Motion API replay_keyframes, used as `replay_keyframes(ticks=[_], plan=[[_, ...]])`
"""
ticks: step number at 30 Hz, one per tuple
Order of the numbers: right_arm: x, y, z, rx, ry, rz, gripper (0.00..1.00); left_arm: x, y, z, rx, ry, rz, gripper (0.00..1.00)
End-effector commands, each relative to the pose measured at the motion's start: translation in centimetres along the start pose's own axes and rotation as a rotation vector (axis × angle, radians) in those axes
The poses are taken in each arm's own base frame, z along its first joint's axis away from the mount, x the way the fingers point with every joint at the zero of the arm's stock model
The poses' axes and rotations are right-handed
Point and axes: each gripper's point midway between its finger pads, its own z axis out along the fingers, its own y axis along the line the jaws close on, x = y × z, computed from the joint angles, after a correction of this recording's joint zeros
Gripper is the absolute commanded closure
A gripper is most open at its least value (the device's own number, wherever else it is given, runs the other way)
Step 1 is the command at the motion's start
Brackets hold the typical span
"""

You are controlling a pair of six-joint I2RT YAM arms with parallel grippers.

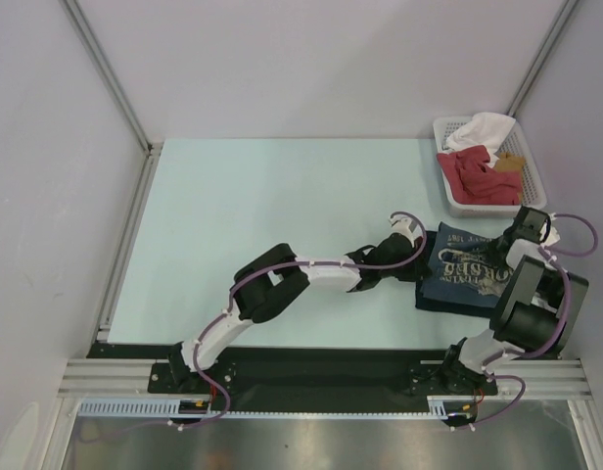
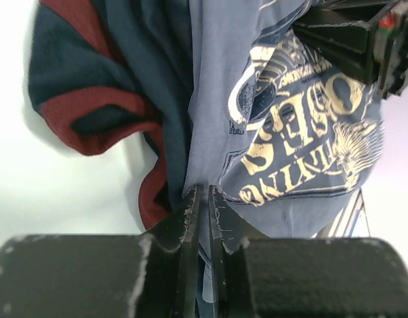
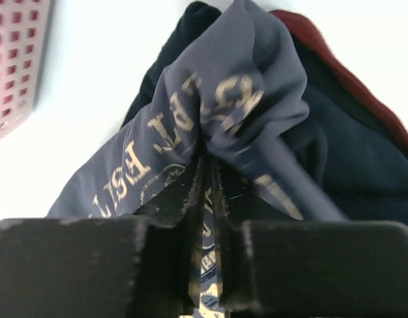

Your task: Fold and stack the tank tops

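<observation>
A slate-blue tank top with pale printed lettering [image 1: 470,272] lies at the table's right side, on top of a dark navy tank top with reddish trim [image 2: 91,99]. My left gripper [image 1: 426,249] is at the slate-blue top's left edge, shut on a pinch of its cloth [image 2: 205,195]. At the same top's right edge my right gripper [image 1: 517,235] is also shut on it, and the printed cloth bunches up between its fingers [image 3: 208,159]. The navy top [image 3: 350,152] shows underneath in both wrist views.
A white perforated basket [image 1: 530,157] stands at the back right with a red garment [image 1: 480,176] and a white garment [image 1: 483,129] in it. The mint table surface [image 1: 272,215] stretches to the left. Metal frame rails [image 1: 125,235] border the table.
</observation>
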Motion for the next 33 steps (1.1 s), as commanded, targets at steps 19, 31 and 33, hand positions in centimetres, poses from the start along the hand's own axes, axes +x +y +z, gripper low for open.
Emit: replay_keyframes(ticks=[19,31,33], plan=[[-0.8,-6.1,-9.8,-0.006,-0.14,0.258,0.98,-9.9,-11.2,2.2,0.233,-0.166,0.124,0.7],[2.6,-13.2,-6.6,0.358,-0.071,0.434,1.0,-9.4,-2.7,6.9,0.13,-0.101,-0.138,0.73],[2.0,-13.2,-7.0,0.348,-0.104,0.43,1.0,-10.7,-1.8,6.5,0.081,-0.13,-0.134,0.73]])
